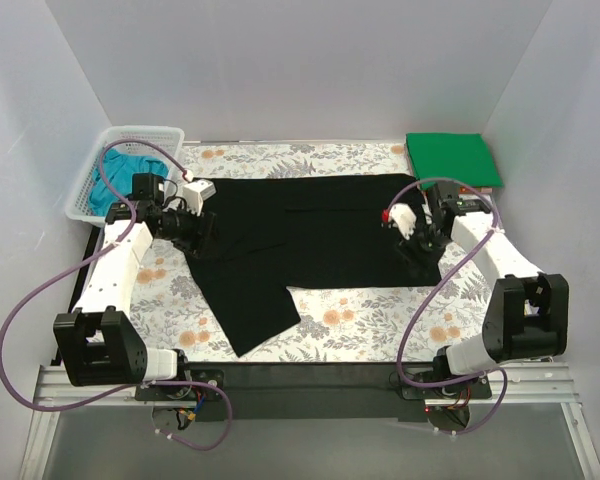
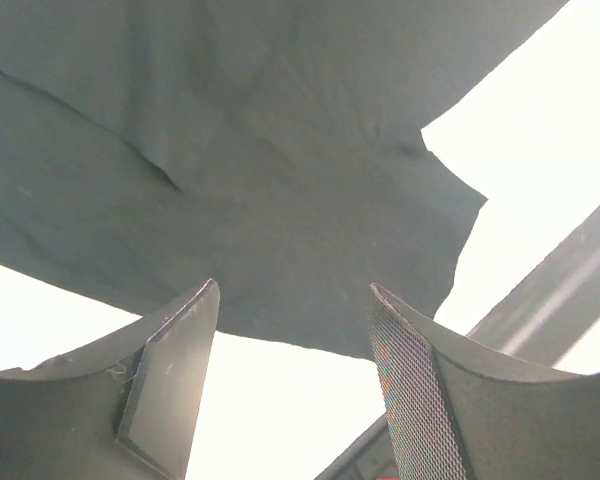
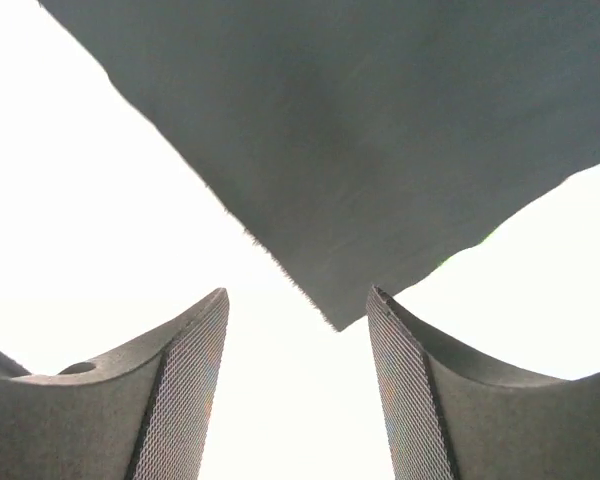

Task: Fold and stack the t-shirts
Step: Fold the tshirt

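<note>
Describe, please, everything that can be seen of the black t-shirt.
The black t-shirt is large, plain and matte, of soft cloth that looks like cotton. It lies spread nearly flat on the flowered table cover, stretched from left to right, with a few creases and one flap reaching toward the near edge on the left. The left gripper and the right gripper are at its two ends, both open. The wrist views show its edge and a corner ahead of the jaws, not pinched. The left one does not touch it; whether the right one does cannot be told.

The black t-shirt point(image 1: 310, 235) covers the middle of the floral surface point(image 1: 380, 320), leaving bare room along the near edge and a thin strip along the far edge. The white mesh basket point(image 1: 145, 131) fills the far left corner, the folded green t-shirt point(image 1: 452, 158) the far right.
</note>
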Robot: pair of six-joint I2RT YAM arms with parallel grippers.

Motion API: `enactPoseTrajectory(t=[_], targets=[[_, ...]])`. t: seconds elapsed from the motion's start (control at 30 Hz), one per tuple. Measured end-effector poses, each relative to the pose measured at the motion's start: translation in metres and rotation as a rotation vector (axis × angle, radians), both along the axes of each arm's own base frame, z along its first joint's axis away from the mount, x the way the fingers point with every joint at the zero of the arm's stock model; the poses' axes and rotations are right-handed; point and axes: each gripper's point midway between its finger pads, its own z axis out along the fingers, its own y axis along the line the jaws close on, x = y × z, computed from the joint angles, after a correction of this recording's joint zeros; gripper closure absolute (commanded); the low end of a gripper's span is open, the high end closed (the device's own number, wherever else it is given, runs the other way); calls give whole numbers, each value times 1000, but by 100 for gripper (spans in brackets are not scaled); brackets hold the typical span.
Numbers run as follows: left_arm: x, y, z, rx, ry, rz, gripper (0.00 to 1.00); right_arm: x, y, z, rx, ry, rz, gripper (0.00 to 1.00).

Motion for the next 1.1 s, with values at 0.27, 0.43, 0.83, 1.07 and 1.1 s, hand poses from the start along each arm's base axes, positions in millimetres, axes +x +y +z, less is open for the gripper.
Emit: enactPoseTrajectory(t=[0.27, 0.43, 0.83, 1.07, 1.1], targets=[[-25, -3, -22, -14, 97, -20, 41, -49, -38, -59, -151, 153, 22, 39], [-31, -3, -30, -15, 122, -23, 42, -42, -50, -73, -196, 125, 17, 43], [-32, -3, -31, -14, 126, -22, 42, -31, -68, -85, -251, 89, 3, 51], [-31, -2, -33, -11, 131, -20, 42, -39, -71, -90, -260, 103, 7, 57], [-30, -2, -34, -9, 132, -20, 42, -41, -71, -92, -261, 109, 8, 58]])
